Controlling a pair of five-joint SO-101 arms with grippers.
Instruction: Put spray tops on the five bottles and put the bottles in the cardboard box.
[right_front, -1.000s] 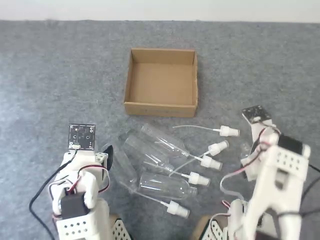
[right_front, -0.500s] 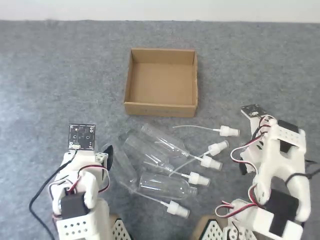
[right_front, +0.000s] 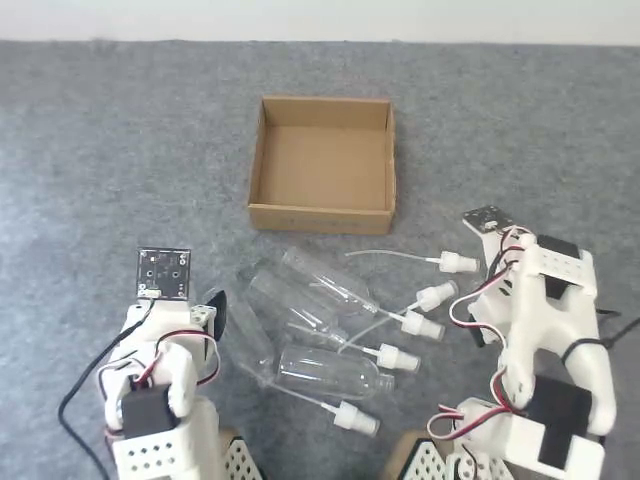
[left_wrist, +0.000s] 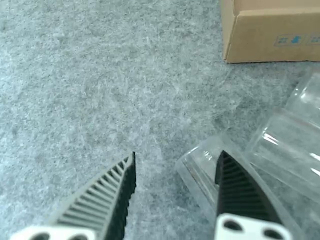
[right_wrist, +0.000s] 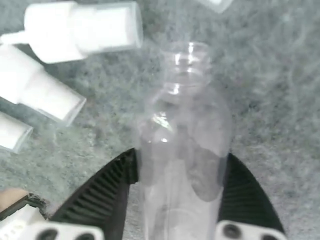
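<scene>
**Fingers — left pair spread, right pair closing on a lone bottle (right_wrist: 182, 100)**

We log the left gripper (left_wrist: 177, 155) low over the grey carpet (left_wrist: 100, 75), its fingers (left_wrist: 112, 195) wide apart; one fingertip (left_wrist: 235, 190) overlaps the end of the nearest bottle (left_wrist: 197, 165). Right of it, four clear bottles (right_front: 315, 300) lie in a loose heap, necks bare. Beyond the heap the cardboard box (right_front: 320, 217) sits upright, open-topped. Five spray tops (right_front: 420, 325) with dip tubes (right_front: 385, 254) lie scattered just right of the heap — several touching it. Farthest right, the right gripper (right_wrist: 180, 157) is closing on the lone bottle's body, a finger on either side, neck pointing toward two spray tops. Whether it rests on the carpet we cannot tell.
</scene>
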